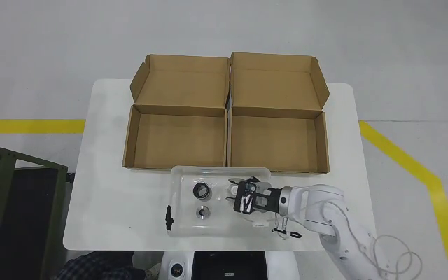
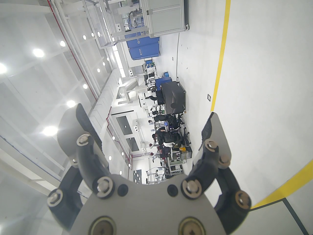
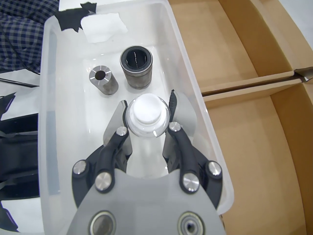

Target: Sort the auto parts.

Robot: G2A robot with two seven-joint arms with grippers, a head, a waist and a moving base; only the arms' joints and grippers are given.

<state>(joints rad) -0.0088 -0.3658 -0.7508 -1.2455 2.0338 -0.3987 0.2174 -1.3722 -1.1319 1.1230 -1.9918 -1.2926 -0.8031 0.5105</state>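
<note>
Our right gripper point(image 3: 148, 100) is over the clear bin point(image 3: 179, 50). We see its two fingers drawn in on the white round part point(image 3: 146, 114), one pad against each side and the jaws narrowed to the part's width. The part sits right between the fingertips, but we cannot tell whether it rests on the bin floor or hangs clear of it.

Just ahead of the fingertips stand two metal pieces, upright and apart from each other. The dark bearing sleeve point(image 3: 136, 68) is straight ahead, and the smaller steel bushing point(image 3: 103, 80) stands beside it.

Past the bin wall on the gripper's flank lie two open boxes. We have the nearer cardboard box point(image 3: 244, 147) alongside the gripper and the farther cardboard box point(image 3: 207, 37) ahead of it.

Our left gripper point(image 2: 146, 113) faces out over the hall floor, fingers spread wide with nothing between them.
</note>
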